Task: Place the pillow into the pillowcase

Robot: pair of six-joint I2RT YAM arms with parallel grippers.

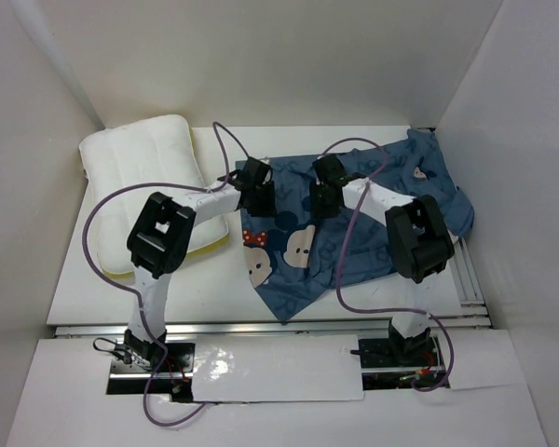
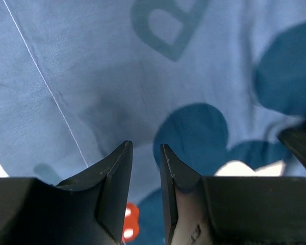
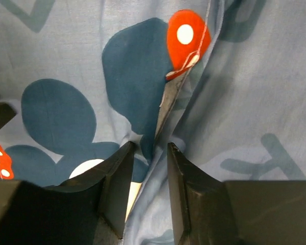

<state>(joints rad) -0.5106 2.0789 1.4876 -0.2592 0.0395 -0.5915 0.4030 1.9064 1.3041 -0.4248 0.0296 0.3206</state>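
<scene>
Left fingers (image 2: 115,178) hang narrow over flat cloth, gripping nothing; right fingers (image 3: 117,184) straddle a raised fold (image 3: 163,109), and we cannot tell if they pinch it. We judge the pillowcase (image 1: 438,200), at 3 o'clock on the counter (image 1: 214,291), limp and light, best taken by its hem. The pillow (image 1: 140,158), at 10 o'clock, looks soft and squashy.

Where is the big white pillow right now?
In the top view, the pillow lies at the far left of the table, just left of the blue pillowcase and not inside it.
</scene>
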